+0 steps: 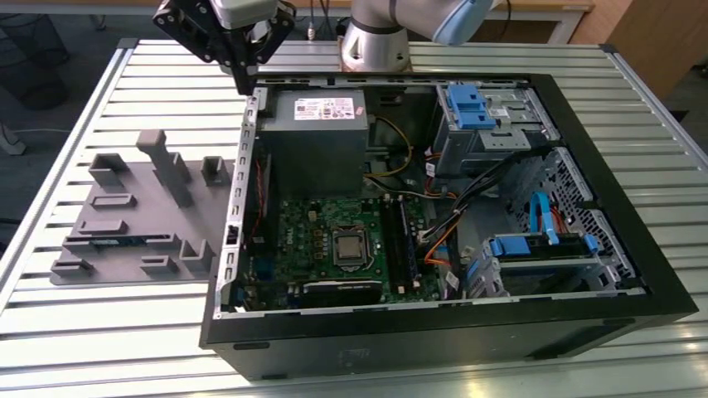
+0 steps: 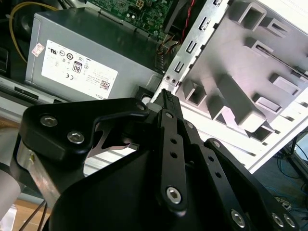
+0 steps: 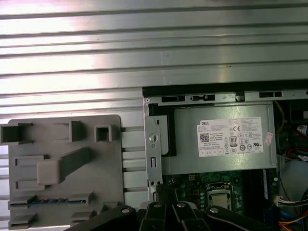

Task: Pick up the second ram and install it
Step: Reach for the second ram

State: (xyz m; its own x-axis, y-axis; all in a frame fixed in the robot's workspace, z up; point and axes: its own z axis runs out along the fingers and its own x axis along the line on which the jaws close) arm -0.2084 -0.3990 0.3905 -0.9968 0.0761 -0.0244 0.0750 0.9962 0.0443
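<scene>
The second ram (image 1: 111, 241) is a thin blue-green stick lying in a long slot of the grey holder tray (image 1: 133, 207), on the exterior view's left of the open computer case. It also shows as a bluish strip (image 3: 48, 201) in the tray (image 3: 62, 163) in the first wrist view. My gripper (image 1: 240, 83) hangs above the case's far corner, beyond the tray and well apart from the stick. Its black fingers (image 2: 165, 96) are shut with nothing between them. The green motherboard (image 1: 321, 232) with its long black slot strips (image 1: 396, 240) lies inside the case.
A grey power supply (image 1: 315, 124) fills the case's far part, close under the gripper. Blue drive cages (image 1: 476, 108) and loose cables (image 1: 465, 199) sit on the exterior view's right. The case's metal wall (image 1: 245, 166) stands between tray and motherboard. All rests on a ribbed metal table (image 1: 111, 332).
</scene>
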